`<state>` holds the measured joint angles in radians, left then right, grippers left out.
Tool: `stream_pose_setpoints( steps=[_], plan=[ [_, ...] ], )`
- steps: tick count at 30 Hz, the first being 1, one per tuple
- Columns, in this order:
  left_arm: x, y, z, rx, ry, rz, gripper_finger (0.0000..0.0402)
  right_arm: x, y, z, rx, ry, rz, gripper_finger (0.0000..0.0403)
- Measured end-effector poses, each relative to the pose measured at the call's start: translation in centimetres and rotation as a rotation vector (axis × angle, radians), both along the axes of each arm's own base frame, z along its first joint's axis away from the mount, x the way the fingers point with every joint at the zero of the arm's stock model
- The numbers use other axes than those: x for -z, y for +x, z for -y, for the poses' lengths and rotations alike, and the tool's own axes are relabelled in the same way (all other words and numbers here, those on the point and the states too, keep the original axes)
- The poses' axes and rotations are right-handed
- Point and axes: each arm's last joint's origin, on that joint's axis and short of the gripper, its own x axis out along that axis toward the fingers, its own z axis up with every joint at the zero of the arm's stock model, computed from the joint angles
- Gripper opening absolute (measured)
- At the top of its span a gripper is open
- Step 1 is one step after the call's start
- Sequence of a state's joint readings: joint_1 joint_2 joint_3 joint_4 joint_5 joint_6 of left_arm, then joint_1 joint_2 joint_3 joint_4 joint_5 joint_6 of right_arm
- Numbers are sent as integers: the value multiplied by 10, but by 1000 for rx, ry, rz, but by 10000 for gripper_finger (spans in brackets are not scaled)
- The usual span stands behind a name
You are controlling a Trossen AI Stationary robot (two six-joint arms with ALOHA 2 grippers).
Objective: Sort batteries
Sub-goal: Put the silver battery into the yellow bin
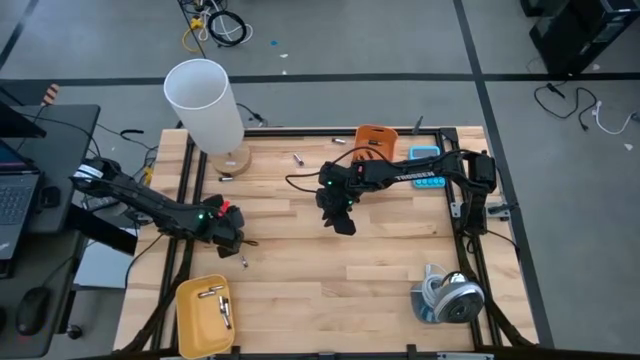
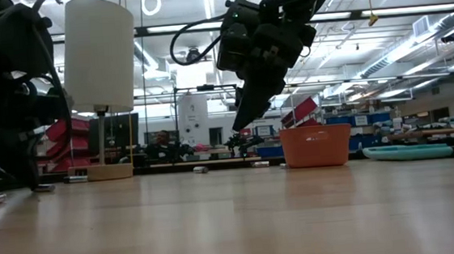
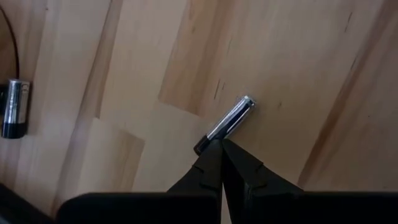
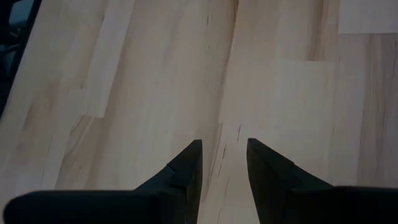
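My left gripper [image 3: 221, 146] stands shut low over the table's left side, its tips at the dark end of a silvery battery [image 3: 231, 118] that lies flat on the wood. A second battery [image 3: 12, 109] lies off to one side. More batteries lie near the lamp [image 1: 225, 177] and at the far edge [image 1: 297, 157]. A few rest in the yellow tray [image 1: 195, 325]. My right gripper [image 4: 224, 155] hangs open above bare wood at the table's middle [image 1: 340, 220], with nothing between its fingers. My left gripper's shut fingertips [image 3: 214, 155] come slanting down at the battery's dark end [image 3: 203, 145]. The battery lies flat on the table, pointing away from the fingers. Whether the tips touch it, I cannot tell.
A white lamp [image 1: 205, 100] on a wooden foot stands at the far left. An orange bin [image 1: 375, 140] and a blue calculator [image 1: 425, 155] sit at the far right. A tape roll [image 1: 450, 297] lies at the near right. Bare wood lies between the arms.
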<state>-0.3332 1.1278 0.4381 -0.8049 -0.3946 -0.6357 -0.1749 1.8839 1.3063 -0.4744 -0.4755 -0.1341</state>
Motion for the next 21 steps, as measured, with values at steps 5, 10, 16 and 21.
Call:
stream_pose_setpoints(
  steps=[5, 10, 16, 21],
  plan=[
    [0, 0, 1, 3, -18, -2, 10, 0, 0, 0, 1, 1, -1, 112],
    [0, 0, 1, 26, -18, -10, 26, 0, 0, 0, -1, -1, 0, 112],
    [-1, 3, 0, 26, 32, 32, 78, 0, 0, 0, -4, -3, 2, 112],
    [-1, 4, -1, 24, 56, 42, 127, 0, 0, 0, -6, -4, 3, 112]
  ],
)
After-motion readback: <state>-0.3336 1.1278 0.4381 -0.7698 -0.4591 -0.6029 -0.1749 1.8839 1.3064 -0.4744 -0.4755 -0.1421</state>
